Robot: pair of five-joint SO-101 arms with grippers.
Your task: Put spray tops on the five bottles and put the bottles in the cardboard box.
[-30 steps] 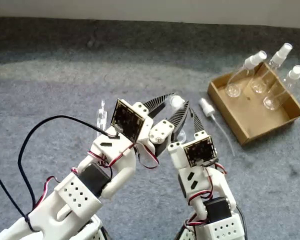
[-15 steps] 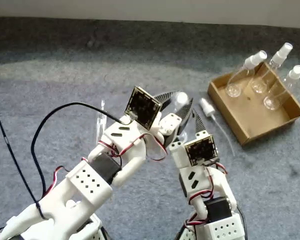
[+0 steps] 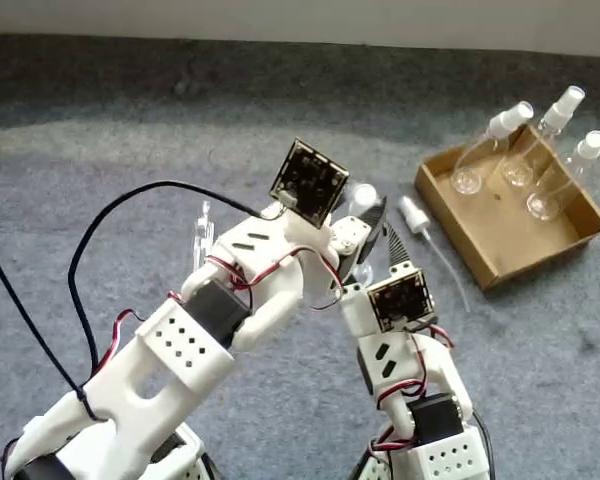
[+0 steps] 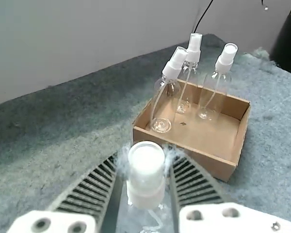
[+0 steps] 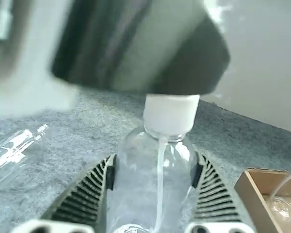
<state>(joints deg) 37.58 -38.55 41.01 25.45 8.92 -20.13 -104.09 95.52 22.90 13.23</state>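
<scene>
Grey carpeted tabletop (image 3: 130,150) bearing two white arms. The left arm (image 3: 230,310) is the bulkier in the high view and the right arm (image 3: 400,350) stands beside it.

The shallow brown cardboard box (image 3: 485,225) lies beyond both sets of fingertips, well apart from them. In it three capped clear bottles (image 3: 536,148) stand upright, each with a white spray top.

The right gripper (image 5: 154,167) has its ribbed black fingers (image 5: 85,194) pressed against opposite sides of the clear plastic bottle (image 5: 153,187). The bottle stands upright between them, with its neck rising past the fingertips.

The left gripper (image 4: 145,165) sits directly over the right gripper's fingertips. Its fingers (image 4: 94,182) pinch the white cylindrical spray top (image 4: 145,177) from both sides. This top sits on the neck of the held bottle, and a thin tube hangs from it inside the bottle. Whether it is fully seated cannot be told.

An uncapped clear bottle (image 3: 202,240) lies on its side on the carpet, outward of the left fingers and apart from them.

A loose white spray top with thin tube (image 3: 413,213) lies on the carpet between the fingertips and the box, just beside the box wall.
</scene>
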